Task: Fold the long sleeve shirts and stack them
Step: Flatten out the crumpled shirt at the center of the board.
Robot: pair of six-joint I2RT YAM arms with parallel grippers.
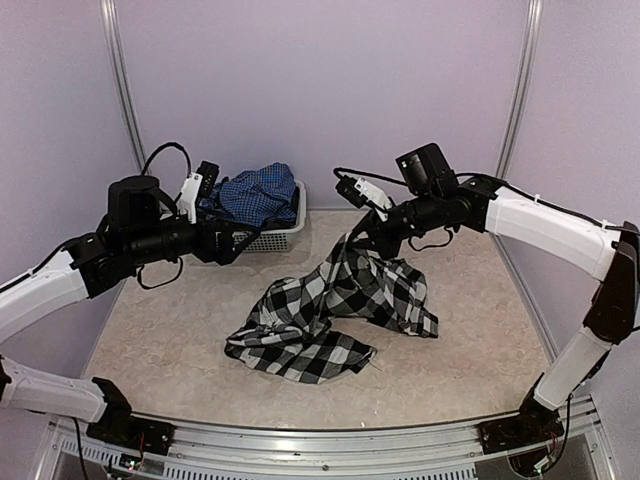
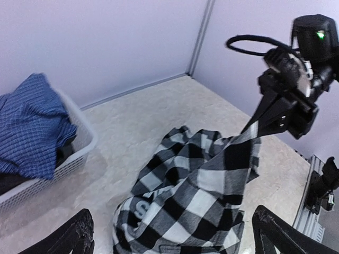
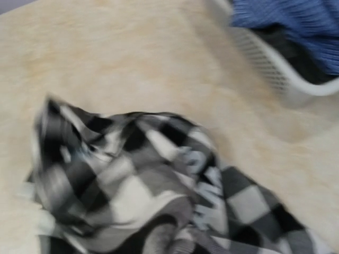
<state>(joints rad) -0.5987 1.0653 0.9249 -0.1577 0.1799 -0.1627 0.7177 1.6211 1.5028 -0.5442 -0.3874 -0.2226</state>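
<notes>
Soft matt checked cloth shirt (image 1: 330, 305), white mesh plastic basket (image 1: 268, 240)

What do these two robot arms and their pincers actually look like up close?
The left arm and right arm have smooth white shells with rounded black joints and looping black cables. The left gripper and right gripper have black fingers. A green light glows on the right wrist.

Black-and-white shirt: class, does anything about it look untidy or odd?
Yes: the black-and-white shirt lies crumpled on the table, not flat, with one end held up by the shut right gripper. Nothing looks torn.
</notes>
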